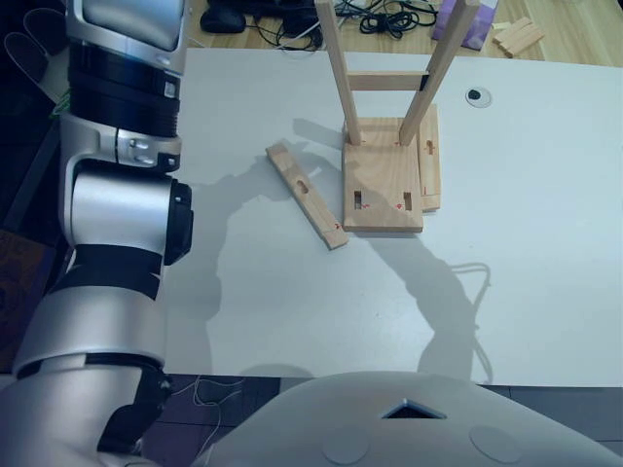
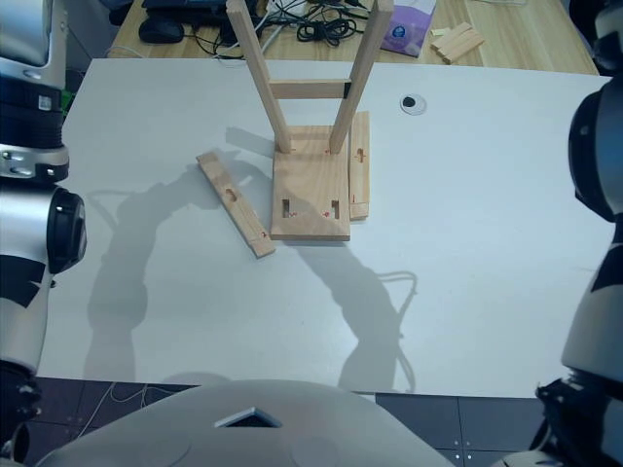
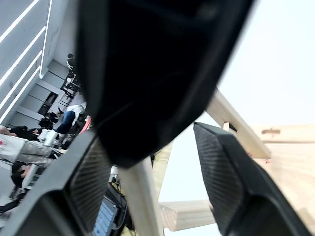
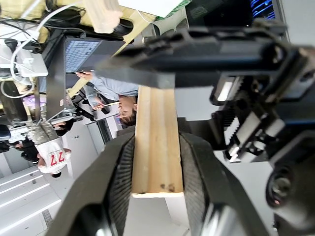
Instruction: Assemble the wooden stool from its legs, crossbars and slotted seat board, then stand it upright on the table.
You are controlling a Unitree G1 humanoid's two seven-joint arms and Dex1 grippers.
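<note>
Seat board: the seat board (image 1: 382,180) lies flat on the table (image 1: 545,253), a little far of centre, with its slots facing up. The two near slots have nothing in them.
Standing frame: the left leg (image 1: 339,68) and the right leg (image 1: 440,68) stand in the far slots, joined partway up by a crossbar (image 1: 387,81).
Loose parts: a slotted piece (image 1: 307,195) lies at an angle just left of the board. A flat piece (image 1: 429,156) lies against the board's right edge.
Left gripper: your left gripper (image 3: 155,182) straddles a loose piece that the right gripper holds up. The wood sits against one finger with a gap to the other, so it reads as unclamped.
Right gripper: your right gripper (image 4: 157,182) is clamped on this loose piece near its end, in the air, with both pads flat on the wood.
Handling: expect light, stiff timber that will not flex. The smooth faces may slide in the pads if you squeeze lightly.
Risk: the joints look like push fits. A sideways pull at the leg tops would probably lever the pegs out or tip the board.
Where to hold: take the loose pieces across their flat faces, away from the slots. Hold close to the end you are seating, and press straight down along the grain.
</note>
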